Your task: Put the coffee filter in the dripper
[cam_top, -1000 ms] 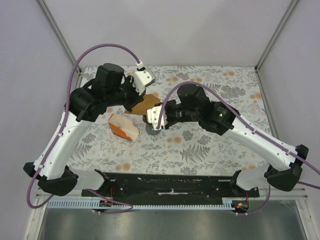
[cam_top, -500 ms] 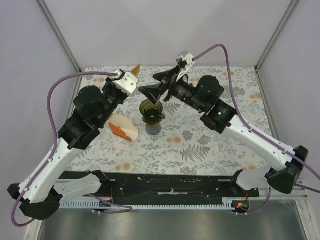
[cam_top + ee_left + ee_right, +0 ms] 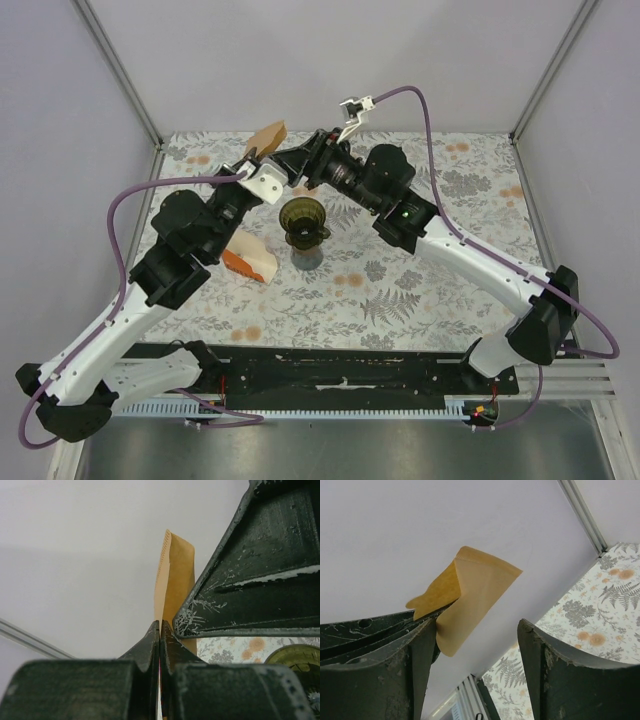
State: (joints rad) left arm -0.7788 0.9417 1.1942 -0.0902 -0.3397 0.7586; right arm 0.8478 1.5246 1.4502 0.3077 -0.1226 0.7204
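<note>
We see the left gripper [image 3: 259, 155] pressed shut on the coffee filter [image 3: 266, 136], pinching its lower end. The filter is airborne over the table's [image 3: 420, 290] far edge, left of centre, with its long axis running out past the fingertips. The right gripper [image 3: 297, 163] is spread just beside it; contact unclear. The left wrist view shows the filter edge-on, the right wrist view its fanned face. The dripper [image 3: 303, 217] sits mid-table.
</note>
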